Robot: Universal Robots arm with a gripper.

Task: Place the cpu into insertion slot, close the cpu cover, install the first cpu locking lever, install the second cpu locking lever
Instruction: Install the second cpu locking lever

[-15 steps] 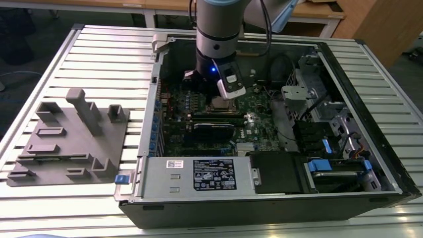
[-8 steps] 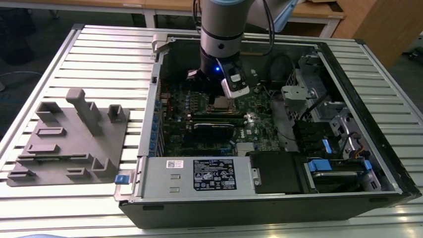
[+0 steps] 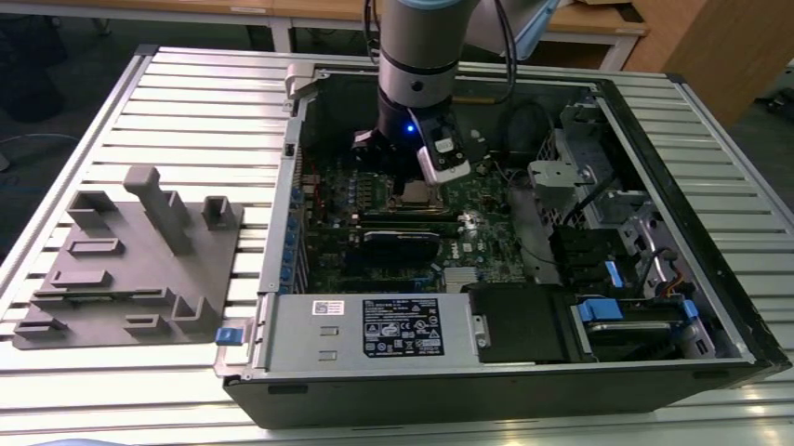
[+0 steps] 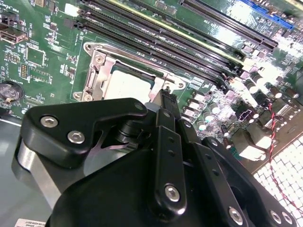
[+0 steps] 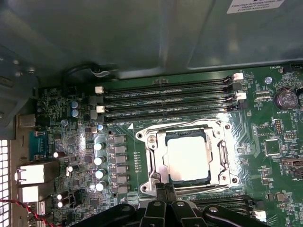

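While the arm hangs over the open computer case (image 3: 496, 307) in the exterior view, its gripper (image 3: 416, 181) sits just above the socket area of the green motherboard (image 3: 372, 200). The case lies on its side on a slatted metal counter (image 3: 186, 102); a grey moulded fixture (image 3: 130, 269) rests toward the exterior view's left. Wooden desks stand behind.

Second wrist view: the jaws appear drawn together, fingertips (image 4: 166, 97) narrow and holding nothing that I can make out. They stand at the edge of the cpu cover (image 4: 97, 78), which lies flat around the cpu (image 4: 128, 85). Long memory slots (image 4: 189, 42) run beside it.

First wrist view: the cpu (image 5: 188, 158) is seated in the insertion slot (image 5: 163, 161), and the cpu cover (image 5: 155, 163) frames it, down and level. The gripper (image 5: 164, 189) rests at the frame's near edge. I judge placement and cover closure done. Thin levers run along the frame's sides; whether either is latched I cannot tell, so that step remains unconfirmed.
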